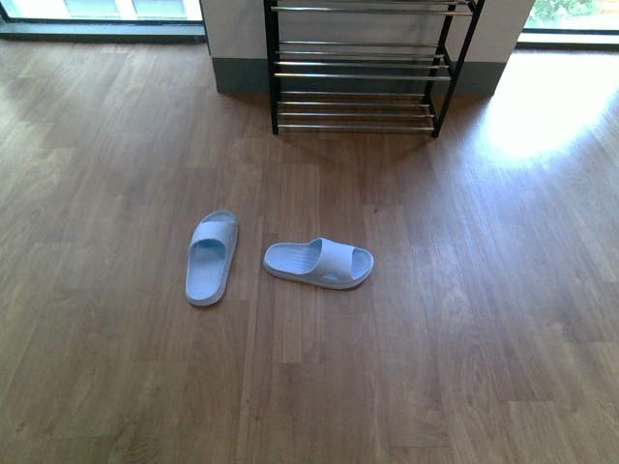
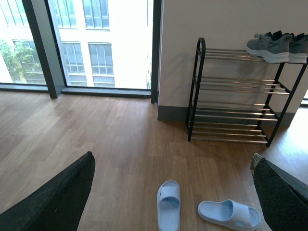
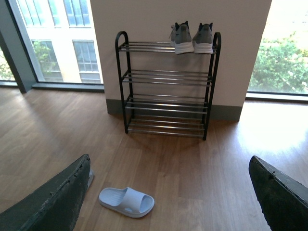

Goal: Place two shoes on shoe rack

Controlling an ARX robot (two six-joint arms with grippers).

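2 pale blue slides lie on the wooden floor (image 1: 464, 319) in front of the rack (image 1: 358, 72), well apart from it and near each other without touching. 1 slide (image 1: 212, 257) points lengthwise toward the rack; the other slide (image 1: 319, 263) lies crosswise, parallel to the rack's front bars. Neither is on a shelf.

The rack stands against a pale wall (image 3: 159, 14) between tall windows (image 2: 101, 38). On its top shelf, at 1 end, a pair of grey sneakers (image 3: 192, 37) sits side by side, white soles on the chrome bars. The lower shelves carry nothing that I can see.

The left gripper (image 2: 172, 159) hangs above the floor, on the side of the slides away from the rack, its 2 dark fingers (image 2: 57, 197) spread wide with nothing between them. From its wrist camera both slides show in the gap between the fingers, down on the floor and clear of them. The right gripper (image 3: 169, 159) is likewise spread wide and holds nothing. From its camera the crosswise slide shows plainly on the floor between the fingers (image 3: 53, 197), while the lengthwise one peeks out from behind 1 finger. Neither gripper touches a slide, and neither arm shows in the front view.
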